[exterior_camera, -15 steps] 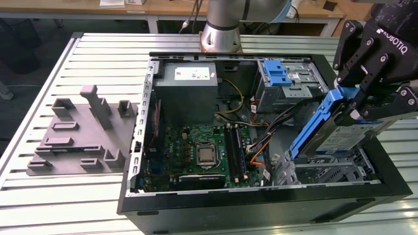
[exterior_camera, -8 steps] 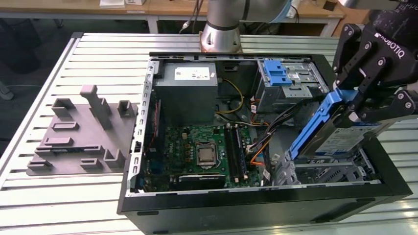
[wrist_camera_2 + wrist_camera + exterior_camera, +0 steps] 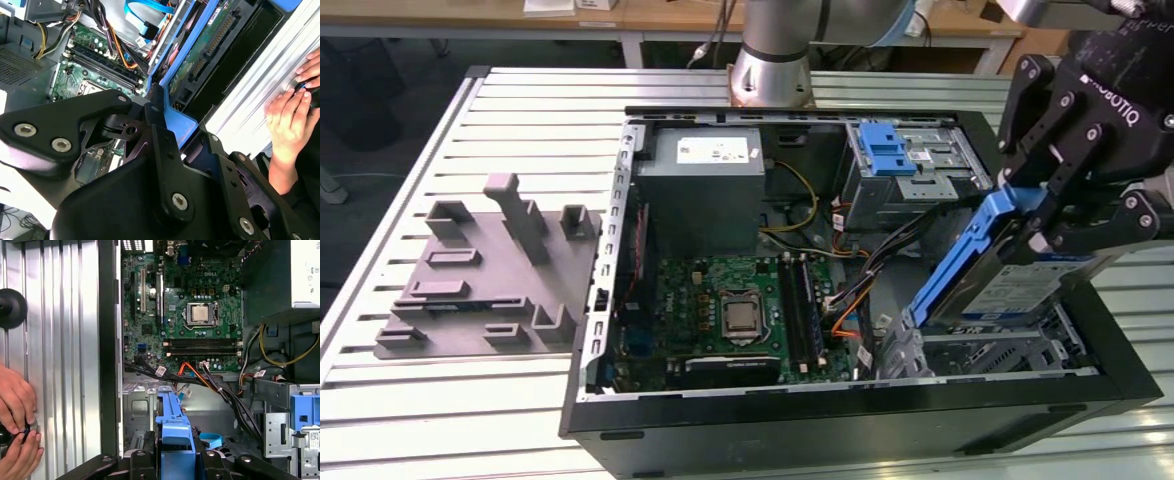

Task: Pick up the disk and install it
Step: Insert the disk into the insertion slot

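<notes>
Exterior view, with both wrist views. The gripper (image 3: 1047,228) holds the disk (image 3: 1007,285) at the exterior view's right, its fingers pinching the upper end across the blue rails (image 3: 958,262). The disk hangs steeply tilted, its lower end just above the open drive bay (image 3: 987,352) in the near right corner of the computer case (image 3: 854,415); whether that end touches the bay cannot be told. The motherboard (image 3: 734,310) lies to the left of the bay, and a loose bundle of cables (image 3: 847,300) runs between the two. In the second wrist view the disk (image 3: 200,55) shows its green circuit-board underside and a row of connector pins. A person's two hands hold a small black object over the slatted table (image 3: 400,400), some way off from the case wall. Handling, as judged: the body is rigid metal, dense for its size and smooth enough to slip. The plastic rails probably give a little under pressure, so the hold is best taken on the side edges and rail frame, not on the faces. The exposed board and pins look fragile — contact there risks damage. A grip at one end leaves the weight hanging below the fingers, so the disk may pivot — and knocks against the bay are best avoided.
</notes>
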